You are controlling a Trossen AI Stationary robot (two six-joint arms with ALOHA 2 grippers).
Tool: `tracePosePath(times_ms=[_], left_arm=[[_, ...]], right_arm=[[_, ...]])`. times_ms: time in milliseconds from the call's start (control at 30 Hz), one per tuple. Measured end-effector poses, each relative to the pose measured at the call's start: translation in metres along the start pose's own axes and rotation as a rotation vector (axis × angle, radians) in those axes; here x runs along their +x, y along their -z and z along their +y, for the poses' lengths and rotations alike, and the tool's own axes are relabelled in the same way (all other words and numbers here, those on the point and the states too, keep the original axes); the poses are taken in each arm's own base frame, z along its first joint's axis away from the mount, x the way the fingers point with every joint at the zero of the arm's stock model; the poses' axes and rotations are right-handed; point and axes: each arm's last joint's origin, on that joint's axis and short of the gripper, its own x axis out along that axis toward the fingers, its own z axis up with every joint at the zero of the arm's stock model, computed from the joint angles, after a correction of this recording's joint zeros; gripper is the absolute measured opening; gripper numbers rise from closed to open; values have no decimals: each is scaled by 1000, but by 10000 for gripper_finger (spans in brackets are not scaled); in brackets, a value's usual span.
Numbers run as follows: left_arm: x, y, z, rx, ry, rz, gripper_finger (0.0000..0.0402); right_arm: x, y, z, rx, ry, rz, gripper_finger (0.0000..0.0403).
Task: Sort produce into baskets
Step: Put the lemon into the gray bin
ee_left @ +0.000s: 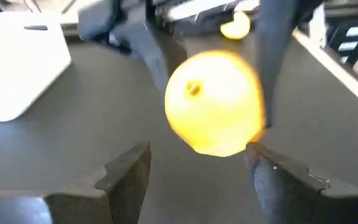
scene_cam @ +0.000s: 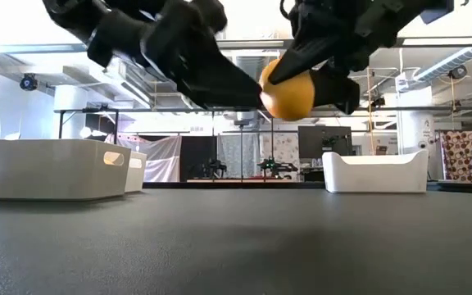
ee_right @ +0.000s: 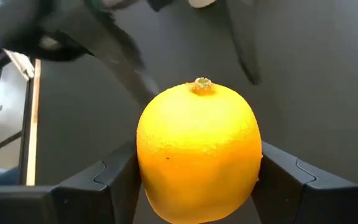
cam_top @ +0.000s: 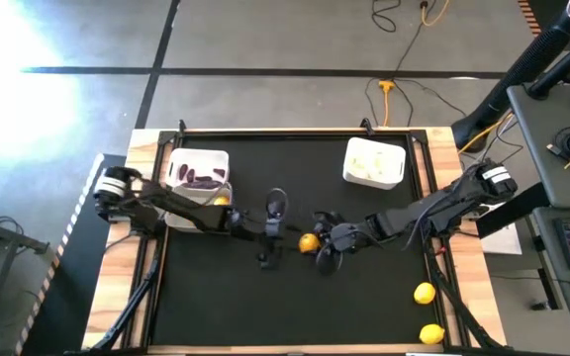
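An orange hangs in the air over the middle of the black table, well clear of the mat in the low view (scene_cam: 289,92). My right gripper (cam_top: 317,242) reaches in from the right and is shut on it. My left gripper (cam_top: 287,237) reaches in from the left and is open. Its two fingers stand on either side of the orange (ee_left: 213,102) on the side away from my right gripper. Two lemons (cam_top: 424,293) (cam_top: 431,334) lie at the near right. My right gripper pinches the orange's two opposite sides (ee_right: 143,171) between its two fingers, slanting down from the table's right. The orange is lifted clear of the table, its stem end (ee_right: 202,84) pointing away from the wrist. Whether my left gripper's fingertip (ee_left: 257,155) touches the orange, I cannot tell.
A white basket (cam_top: 202,158) with dark purple pieces stands at the far left. A second basket (cam_top: 188,216) just in front of it holds an orange (cam_top: 222,201). A third basket (cam_top: 374,163) with white bulbs stands at the far right.
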Motion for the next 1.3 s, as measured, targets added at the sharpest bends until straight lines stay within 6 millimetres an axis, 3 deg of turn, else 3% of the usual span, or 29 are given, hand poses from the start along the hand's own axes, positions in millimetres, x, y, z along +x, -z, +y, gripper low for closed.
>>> tracePosePath(times_ms=[200, 533, 667, 800, 1100, 1300], left_arm=[[-9, -1, 1, -8, -3, -57, 263], [12, -14, 0, -12, -10, -86, 354], [24, -14, 1, -14, -62, -49, 373], [32, -13, 2, -19, -77, -20, 355], [33, -11, 2, -14, -79, -1, 259], [32, -11, 2, -9, -86, 11, 253]], right_arm=[[0, -11, -5, 7, -13, -51, 244], [2, -20, -8, -28, -21, -102, 241], [1, -24, -5, -32, -46, -141, 243], [6, -21, -6, -42, -35, -131, 243], [13, -17, -9, -50, -10, -122, 244], [10, -20, -8, -66, -16, -129, 243]])
